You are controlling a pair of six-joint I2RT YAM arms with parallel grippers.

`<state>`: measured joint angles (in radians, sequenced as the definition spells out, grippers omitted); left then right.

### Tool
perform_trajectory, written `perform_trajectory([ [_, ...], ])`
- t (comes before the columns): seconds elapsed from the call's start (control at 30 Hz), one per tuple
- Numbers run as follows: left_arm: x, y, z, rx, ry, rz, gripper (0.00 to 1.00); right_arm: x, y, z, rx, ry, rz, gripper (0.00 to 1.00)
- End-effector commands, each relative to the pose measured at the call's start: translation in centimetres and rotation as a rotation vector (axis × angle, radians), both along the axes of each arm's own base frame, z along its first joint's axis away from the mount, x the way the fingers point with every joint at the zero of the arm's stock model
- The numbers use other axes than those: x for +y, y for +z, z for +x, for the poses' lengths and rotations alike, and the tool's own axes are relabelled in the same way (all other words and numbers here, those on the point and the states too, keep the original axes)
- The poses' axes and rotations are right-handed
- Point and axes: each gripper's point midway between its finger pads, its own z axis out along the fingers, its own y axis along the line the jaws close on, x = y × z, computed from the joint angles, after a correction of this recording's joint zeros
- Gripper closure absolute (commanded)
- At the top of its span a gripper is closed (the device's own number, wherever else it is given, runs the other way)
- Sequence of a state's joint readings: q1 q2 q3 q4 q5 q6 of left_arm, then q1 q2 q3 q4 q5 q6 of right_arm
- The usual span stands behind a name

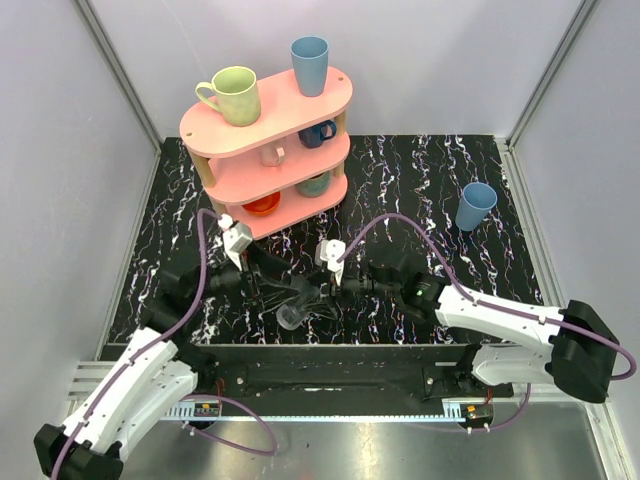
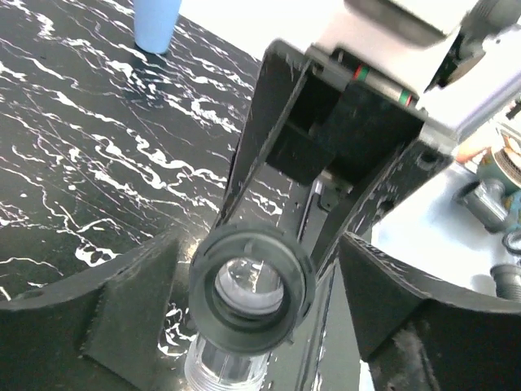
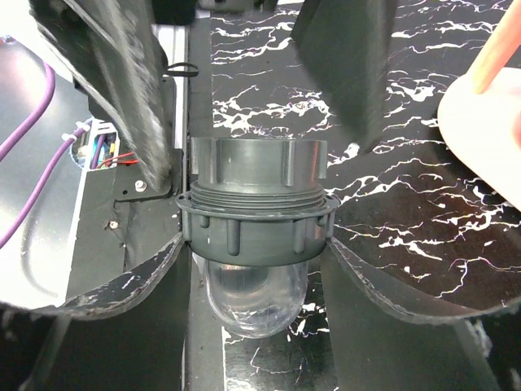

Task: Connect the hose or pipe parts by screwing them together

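Near the front edge of the table (image 1: 420, 170), between the two arms, the collar (image 3: 256, 232) and the clear fitting (image 3: 254, 297) hung above the surface as one stack, the collar seated on the clear fitting's end. The right tool (image 3: 254, 244) was partly closed on this stack, with a finger against each side of the collar's ribbed flange. It probably held there to keep the parts steady and aligned while the other arm did the turning. The left tool (image 2: 256, 305) stood wide, its fingers well off either side of the collar and gripping nothing. That gap looked like a pause for a fresh grip between twists, or the end of the screwing. How far the thread had run in could not be told.

Both arms reached inward from their bases with elbows out to the sides and forearms low over the table. Their wrists were turned so the tools roughly faced each other, the left one lined up to close round the collar.
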<state>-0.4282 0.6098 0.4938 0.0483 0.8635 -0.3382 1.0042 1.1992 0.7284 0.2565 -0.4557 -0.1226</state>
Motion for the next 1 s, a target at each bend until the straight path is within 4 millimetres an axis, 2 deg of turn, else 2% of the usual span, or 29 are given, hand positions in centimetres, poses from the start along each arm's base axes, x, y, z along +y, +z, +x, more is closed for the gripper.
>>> perform_trajectory([
  [0.0,1.2,3.4,1.2,0.013,0.163,0.001,0.07,1.0,3.3,0.1,-0.062,0.013,0.062,1.00],
  [0.03,1.5,3.6,1.1,0.028,0.178,-0.005,0.02,0.9,3.5,0.5,-0.071,-0.006,0.063,1.00],
  [0.07,1.8,3.7,1.4,0.047,0.217,-0.012,0.01,0.8,3.7,0.6,-0.082,-0.015,0.065,1.00],
  [0.27,3.5,3.8,2.5,0.313,0.425,-0.028,0.01,0.1,4.6,2.9,-0.193,-0.139,0.074,1.00],
  [0.33,3.5,3.6,2.4,0.412,0.446,-0.025,0.01,-0.3,4.8,3.6,-0.297,-0.201,0.083,1.00],
  [0.37,3.5,3.4,2.4,0.445,0.453,-0.023,0.02,0.0,5.2,2.6,-0.344,-0.195,0.097,1.00],
  [0.43,3.2,3.3,2.5,0.531,0.463,-0.024,0.03,-0.5,5.5,3.4,-0.476,-0.265,0.083,1.00],
  [0.6,2.8,3.5,2.3,0.654,0.468,-0.027,0.05,-0.4,5.9,2.9,-0.675,-0.369,0.015,1.00],
  [0.7,2.6,3.4,2.2,0.688,0.466,-0.034,0.05,-0.6,6.5,3.1,-0.730,-0.431,0.028,1.00],
  [0.83,2.3,2.6,2.0,0.762,0.463,-0.043,0.04,-0.4,7.5,2.4,-0.767,-0.466,0.067,1.00],
  [0.97,2.1,3.0,1.8,0.795,0.451,-0.089,0.04,0.1,7.0,2.4,-0.829,-0.494,0.027,1.00],
])
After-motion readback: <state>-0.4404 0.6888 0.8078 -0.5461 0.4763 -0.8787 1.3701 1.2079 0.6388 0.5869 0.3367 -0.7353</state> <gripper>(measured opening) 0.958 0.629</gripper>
